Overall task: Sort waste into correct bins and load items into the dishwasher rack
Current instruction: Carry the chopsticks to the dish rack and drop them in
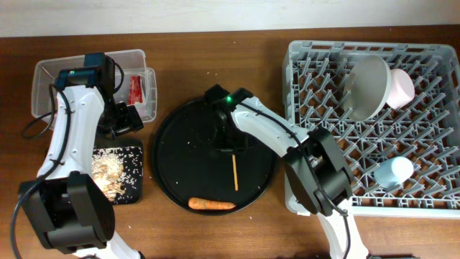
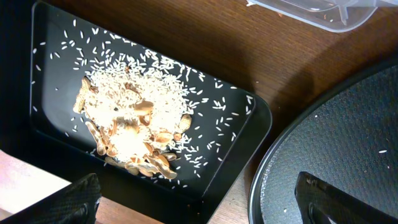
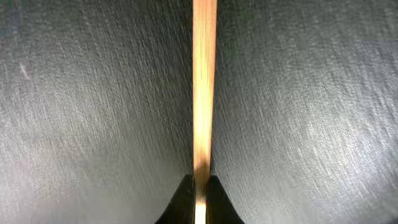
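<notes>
The overhead camera looks straight down from far off, taking in the whole worktop (image 1: 215, 50), from the clear tub (image 1: 133, 54) and shallow black tray (image 1: 135, 180) at the left to the rack (image 1: 374, 47) at the right.

The left wrist camera looks down at a slant from much nearer. It shares that shallow black tray (image 2: 53, 118), a tub corner and the round black tray (image 2: 348, 137) rim with the overhead view, and the left claw (image 2: 205, 205) tips stand wide apart at its bottom edge.

The right wrist camera sits very close above the round tray. The chopstick (image 3: 204, 81), seen small from overhead, runs up its middle, with the right claw (image 3: 200, 208) pinching it at the bottom edge.
</notes>
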Controlling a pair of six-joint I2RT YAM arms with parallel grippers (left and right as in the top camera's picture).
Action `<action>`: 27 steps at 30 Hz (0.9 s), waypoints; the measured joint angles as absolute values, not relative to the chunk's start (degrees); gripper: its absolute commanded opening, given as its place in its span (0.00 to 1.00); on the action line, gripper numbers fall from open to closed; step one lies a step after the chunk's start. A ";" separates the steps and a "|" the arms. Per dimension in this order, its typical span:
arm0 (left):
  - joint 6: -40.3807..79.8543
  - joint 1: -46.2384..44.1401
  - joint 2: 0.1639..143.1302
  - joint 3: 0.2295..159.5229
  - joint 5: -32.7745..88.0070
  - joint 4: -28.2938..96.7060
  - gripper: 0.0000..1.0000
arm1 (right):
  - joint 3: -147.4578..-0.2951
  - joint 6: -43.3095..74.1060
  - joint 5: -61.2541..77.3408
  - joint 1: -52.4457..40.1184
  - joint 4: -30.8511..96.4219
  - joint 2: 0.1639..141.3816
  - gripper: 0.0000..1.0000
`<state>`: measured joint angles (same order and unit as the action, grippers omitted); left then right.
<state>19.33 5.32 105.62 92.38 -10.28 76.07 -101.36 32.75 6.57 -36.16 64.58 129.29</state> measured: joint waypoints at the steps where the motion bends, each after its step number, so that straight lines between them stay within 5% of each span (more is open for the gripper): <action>1: 19.33 5.32 105.62 92.38 -10.26 76.05 0.99 | -102.10 31.24 6.76 -35.38 66.39 127.92 0.04; 9: 19.35 4.32 105.62 92.38 -5.61 75.99 0.99 | -104.79 15.99 4.21 -18.83 81.41 107.00 0.04; 18: 19.35 -8.64 105.62 92.38 -4.23 75.83 0.99 | -90.85 14.41 3.46 -11.97 73.32 107.11 0.05; 21: 19.35 -11.51 105.62 92.38 -3.81 75.83 0.99 | -88.60 14.13 3.44 -11.97 71.57 107.20 0.27; 27: 22.00 -12.16 105.62 92.38 5.78 76.03 0.99 | -91.79 12.91 2.94 -11.66 73.56 106.74 0.42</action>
<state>22.00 -12.16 105.62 92.38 5.78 76.03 -91.79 12.91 2.94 -11.66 73.56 106.74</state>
